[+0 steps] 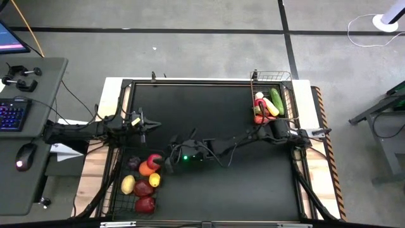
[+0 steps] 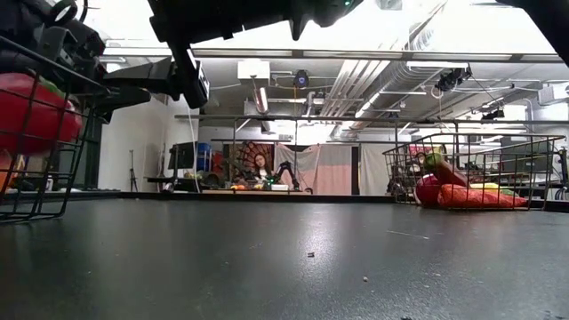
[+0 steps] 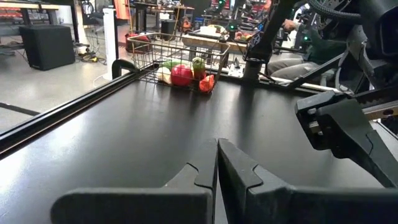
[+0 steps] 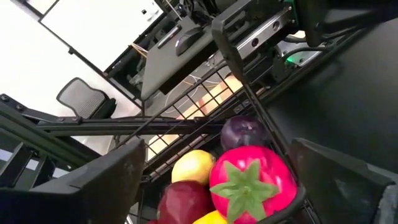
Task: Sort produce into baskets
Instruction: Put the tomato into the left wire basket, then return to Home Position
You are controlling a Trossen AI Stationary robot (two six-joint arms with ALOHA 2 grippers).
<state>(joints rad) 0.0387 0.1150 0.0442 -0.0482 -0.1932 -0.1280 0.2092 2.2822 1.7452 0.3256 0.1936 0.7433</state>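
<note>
The dark wire basket (image 1: pixel 120 196) stands at the table's near left. It holds several round fruits, among them a red tomato (image 4: pixel 252 177), a purple one (image 4: pixel 244 132), a yellow one (image 4: pixel 193 167) and a dark red one (image 4: pixel 183 202). The lighter metallic basket (image 1: pixel 288 79) stands at the far right. It holds a green cucumber (image 1: pixel 276 99), pale corn (image 1: pixel 269 107) and red and orange pieces. My right gripper (image 1: pixel 167 162) hangs open over the dark basket's right edge, its fingers (image 4: pixel 112 180) on either side of the tomato in its wrist view. My left gripper (image 1: pixel 152 125) is shut and empty left of centre.
A raised black frame (image 1: pixel 190 82) runs around the dark tabletop. My right arm (image 1: pixel 240 140) stretches across the table's middle from the right. A desk with keyboard (image 1: pixel 12 114) and mouse (image 1: pixel 24 155) stands left of the table. A person (image 2: pixel 260 165) sits far behind.
</note>
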